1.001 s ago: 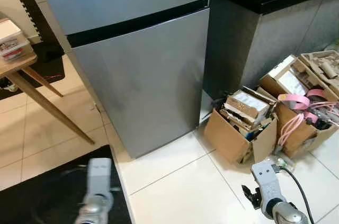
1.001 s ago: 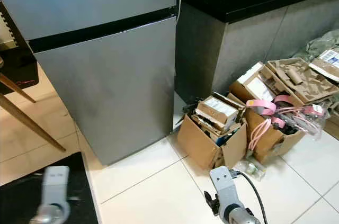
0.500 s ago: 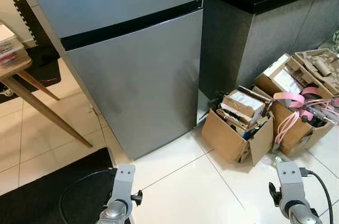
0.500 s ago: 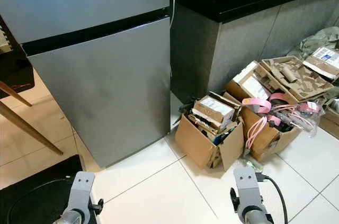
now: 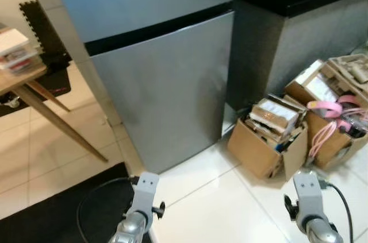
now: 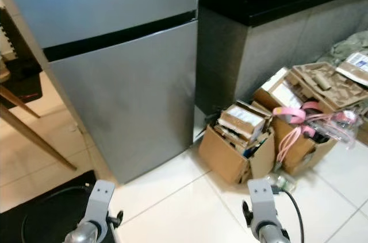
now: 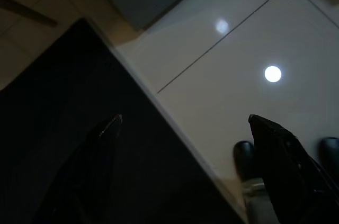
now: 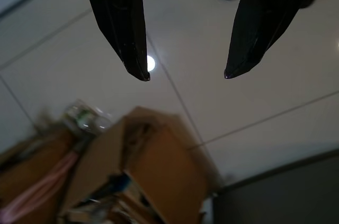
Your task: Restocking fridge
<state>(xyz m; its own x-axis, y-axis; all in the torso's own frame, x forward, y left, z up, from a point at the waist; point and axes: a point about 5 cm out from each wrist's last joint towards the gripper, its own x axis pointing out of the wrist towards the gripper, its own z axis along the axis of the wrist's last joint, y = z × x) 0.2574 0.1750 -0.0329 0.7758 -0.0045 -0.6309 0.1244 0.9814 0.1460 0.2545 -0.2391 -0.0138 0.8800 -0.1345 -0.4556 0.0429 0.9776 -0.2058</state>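
Approach step: fridge (image 5: pixel 167 88) doors shut, left pincer (image 7: pixel 183 128) and right pincer (image 8: pixel 185 70) both wide, empty; next, open the door

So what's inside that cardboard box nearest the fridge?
The cardboard box holds a tilted stack of smaller packages, the top one white-labelled. Something blue pokes out at its edge. Whatever lies beneath the stack is covered.

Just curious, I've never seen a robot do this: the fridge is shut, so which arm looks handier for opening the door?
Probably the left. The left tool hangs open over the black mat, directly before the fridge. The right tool, open too, hangs nearer the cardboard boxes. No handle is visible.
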